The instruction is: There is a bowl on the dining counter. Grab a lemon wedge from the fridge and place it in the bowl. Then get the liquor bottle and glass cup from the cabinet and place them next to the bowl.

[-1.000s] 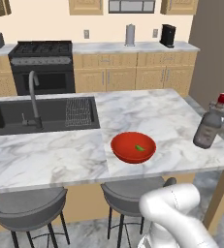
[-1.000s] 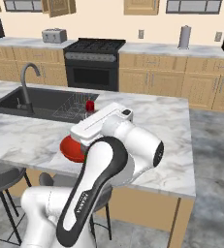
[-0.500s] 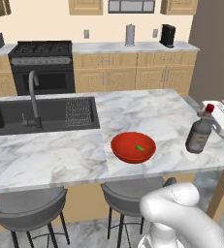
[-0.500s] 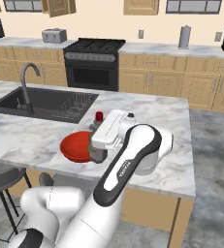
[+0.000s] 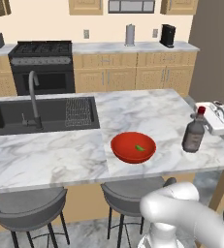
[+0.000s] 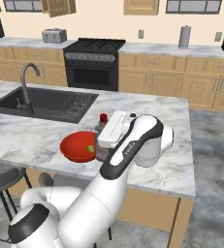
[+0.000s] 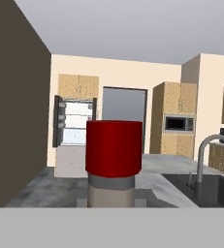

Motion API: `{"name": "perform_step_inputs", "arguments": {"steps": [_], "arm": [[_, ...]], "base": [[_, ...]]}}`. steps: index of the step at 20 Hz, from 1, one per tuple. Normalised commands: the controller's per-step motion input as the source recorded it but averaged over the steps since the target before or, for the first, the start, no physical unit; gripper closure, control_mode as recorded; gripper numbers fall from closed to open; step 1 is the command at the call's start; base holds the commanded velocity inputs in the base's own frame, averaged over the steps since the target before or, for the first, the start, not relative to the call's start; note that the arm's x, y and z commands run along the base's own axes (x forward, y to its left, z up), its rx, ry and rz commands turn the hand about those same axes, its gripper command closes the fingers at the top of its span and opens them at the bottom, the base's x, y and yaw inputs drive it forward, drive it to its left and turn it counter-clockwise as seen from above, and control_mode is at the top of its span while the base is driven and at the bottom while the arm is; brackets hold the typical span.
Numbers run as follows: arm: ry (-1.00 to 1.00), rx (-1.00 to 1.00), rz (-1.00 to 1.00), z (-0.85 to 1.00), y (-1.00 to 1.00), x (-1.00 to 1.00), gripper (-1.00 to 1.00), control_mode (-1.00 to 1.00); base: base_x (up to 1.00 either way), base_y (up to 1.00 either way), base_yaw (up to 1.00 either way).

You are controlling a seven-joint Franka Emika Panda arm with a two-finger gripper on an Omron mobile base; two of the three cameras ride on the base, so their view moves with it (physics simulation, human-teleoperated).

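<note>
The red bowl (image 5: 133, 147) (image 6: 77, 146) rests on the marbled dining counter (image 5: 50, 157) near its front edge, with the small yellow-green lemon wedge (image 5: 139, 147) (image 6: 90, 148) inside it. Just right of the bowl the dark liquor bottle (image 5: 194, 135) is held upright, base above the counter. My gripper (image 5: 204, 115) is shut on its neck below the red cap (image 6: 103, 117). That cap (image 7: 114, 147) sits close in front of the hand view.
A black sink (image 5: 40, 116) and grey tap (image 5: 33, 97) occupy the counter's left part. Two grey stools (image 5: 28, 208) stand below its front edge. A stove (image 5: 43, 68) and tan cabinets line the back wall. The fridge (image 7: 74, 123) stands open far off in the hand view.
My gripper has carried the liquor bottle leftward over the counter toward the bowl. The bottle went from tilted to upright. The bowl and lemon wedge stayed put.
</note>
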Motion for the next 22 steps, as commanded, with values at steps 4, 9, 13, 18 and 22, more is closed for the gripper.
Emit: {"name": "perform_step_inputs", "arguments": {"steps": [4, 9, 13, 18, 22], "arm": [[0.0, 0.0, 0.0, -0.39, 0.0, 0.35, 1.0, -1.0], [0.0, 0.0, 0.0, -0.29, 0.0, 0.4, 1.0, -1.0], [0.0, 0.0, 0.0, -0.35, 0.0, 0.54, 1.0, -1.0], [0.01, 0.0, 0.0, -0.39, 0.0, 0.54, 1.0, -1.0], [0.03, 0.0, 0.0, -0.44, 0.0, 0.5, 1.0, -1.0]], "base": [[0.0, 0.0, 0.0], [0.0, 0.0, 0.0], [0.0, 0.0, 0.0], [0.0, 0.0, 0.0], [0.0, 0.0, 0.0]]}}
